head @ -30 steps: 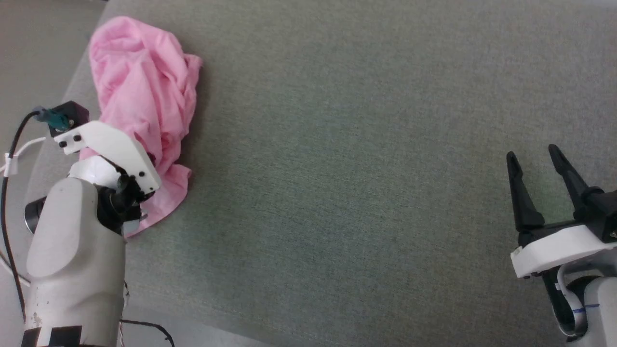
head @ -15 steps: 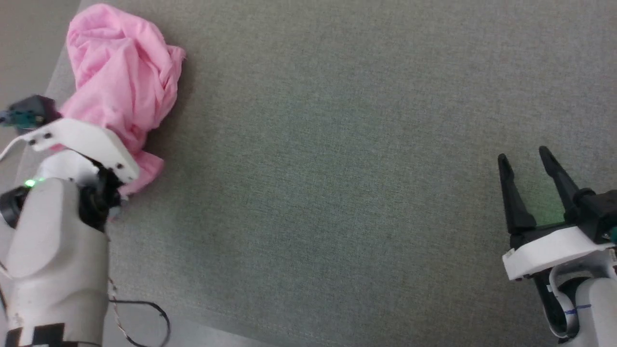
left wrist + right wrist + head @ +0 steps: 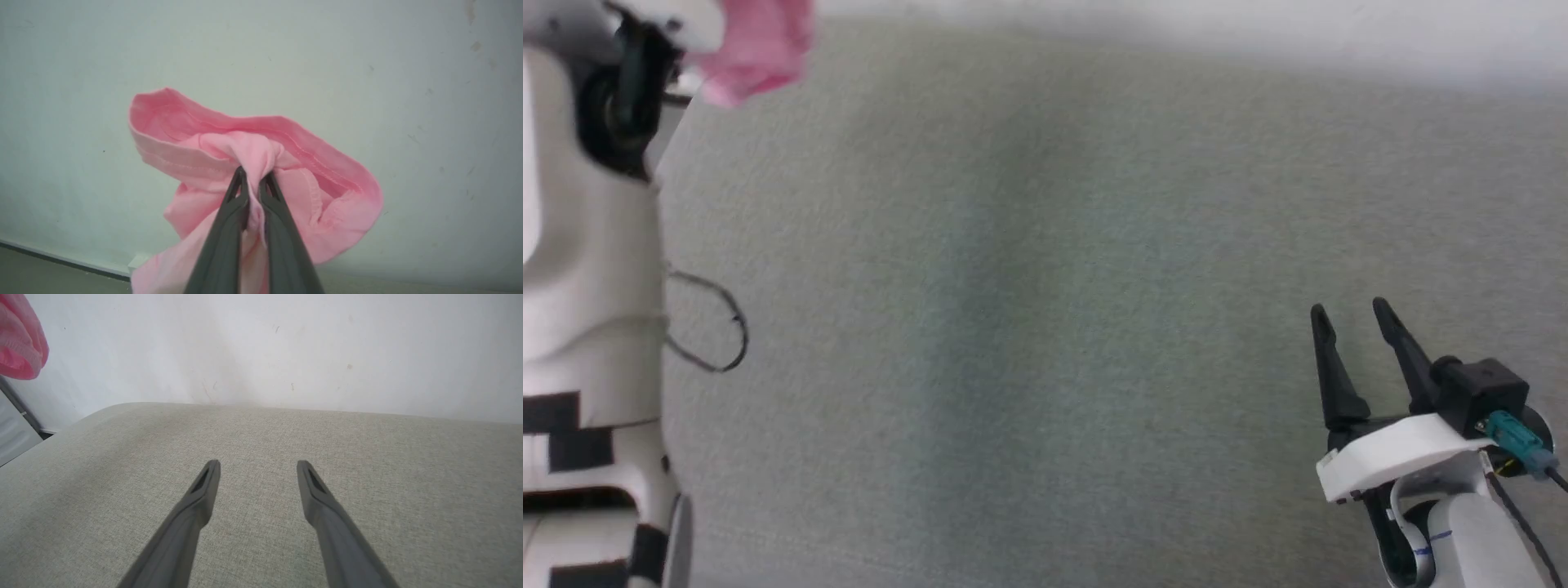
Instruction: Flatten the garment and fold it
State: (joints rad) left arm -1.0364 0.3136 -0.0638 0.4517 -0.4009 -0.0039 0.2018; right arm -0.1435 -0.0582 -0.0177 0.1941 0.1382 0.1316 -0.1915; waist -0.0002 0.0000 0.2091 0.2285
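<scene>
garment (image 3: pixel 184 157): soft matt pink cloth | work surface (image 3: pixel 1045 327): coarse woven grey fabric

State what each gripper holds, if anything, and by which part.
Left gripper pinches the pink shorts by a bunched fold beside a stitched edge; right gripper holds nothing.

We take the surface (image 3: pixel 1045 327) as our landmark. Above its far left corner hangs the garment (image 3: pixel 196 155), lifted clear of it, with the jaws of our left gripper (image 3: pixel 253 173) pinched on a fold. Over its near right part hovers our right gripper (image 3: pixel 1349 309), jaws apart. Behind its far edge stands a wall (image 3: pixel 286 347).
</scene>
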